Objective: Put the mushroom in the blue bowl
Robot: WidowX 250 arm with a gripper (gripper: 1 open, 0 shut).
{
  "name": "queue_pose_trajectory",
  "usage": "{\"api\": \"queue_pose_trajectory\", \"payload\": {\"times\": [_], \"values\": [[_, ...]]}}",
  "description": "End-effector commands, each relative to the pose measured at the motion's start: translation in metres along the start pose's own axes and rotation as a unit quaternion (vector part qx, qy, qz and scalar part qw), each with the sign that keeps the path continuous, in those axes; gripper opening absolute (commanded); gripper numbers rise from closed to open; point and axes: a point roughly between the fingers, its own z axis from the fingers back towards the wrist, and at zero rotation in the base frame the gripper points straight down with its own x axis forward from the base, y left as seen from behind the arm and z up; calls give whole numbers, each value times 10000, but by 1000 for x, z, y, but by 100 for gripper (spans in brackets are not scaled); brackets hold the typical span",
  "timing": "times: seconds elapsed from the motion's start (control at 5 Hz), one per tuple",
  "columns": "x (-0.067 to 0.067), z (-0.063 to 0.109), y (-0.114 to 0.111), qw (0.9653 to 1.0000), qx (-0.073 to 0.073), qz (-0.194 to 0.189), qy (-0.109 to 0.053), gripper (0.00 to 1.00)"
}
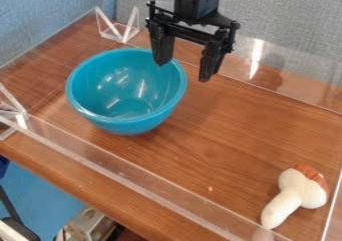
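Observation:
The blue bowl (126, 90) stands on the left half of the wooden table, round, deep and glossy turquoise, with nothing inside. The mushroom (295, 196) lies on its side near the front right corner, cream stem toward the front and orange-brown cap toward the back. My gripper (186, 61) hangs at the back of the table, just past the bowl's right rim, black fingers pointing down and spread open with nothing between them. It is far from the mushroom.
A low clear plastic wall (147, 175) runs around the wooden table (227, 135), with clear corner brackets at the back left (118, 27) and far left (11, 113). A grey backdrop stands behind.

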Motion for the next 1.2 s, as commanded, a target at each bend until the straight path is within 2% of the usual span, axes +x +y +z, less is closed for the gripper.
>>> {"api": "queue_pose_trajectory", "payload": {"times": [0.0,0.2,0.4,0.6,0.8,1.0], "values": [[0,-5,-11,10000,7,-66,-46,100],[-1,-10,-22,9999,13,-133,-92,100],[-3,-14,-58,9995,12,-274,-139,100],[-10,-30,-102,9987,59,-494,-92,100],[-16,-39,-137,9928,121,-1189,-125,100],[-20,-50,-166,9837,175,-1789,-109,100]]}}
